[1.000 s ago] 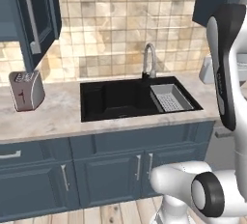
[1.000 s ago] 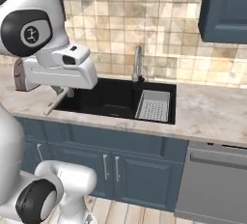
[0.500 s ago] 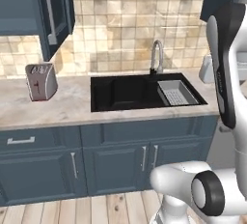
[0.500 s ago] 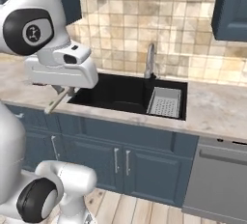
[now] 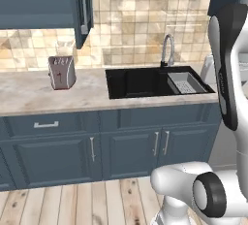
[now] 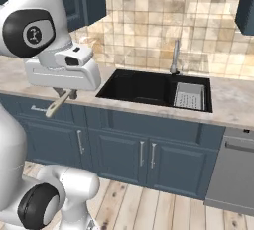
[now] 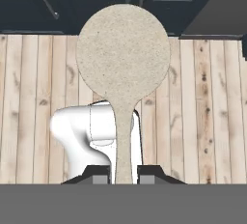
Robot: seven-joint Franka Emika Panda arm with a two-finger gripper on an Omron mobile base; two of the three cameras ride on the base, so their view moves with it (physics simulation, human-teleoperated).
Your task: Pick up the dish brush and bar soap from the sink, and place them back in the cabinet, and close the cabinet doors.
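The base had driven left along the counter (image 5: 29,95), so the toaster (image 5: 62,72) and the open cabinet door (image 5: 83,7) slid toward mid-frame while the sink (image 5: 140,81) drifted right. That suggested the brush was being carried toward the cabinet (image 5: 36,1). The gripper (image 7: 123,174) stayed clamped on the dish brush (image 7: 123,59), held out over the wooden floor (image 7: 29,97). Its head was round and cream, its handle short; the bar soap, possibly in the basin, couldn't be made out.
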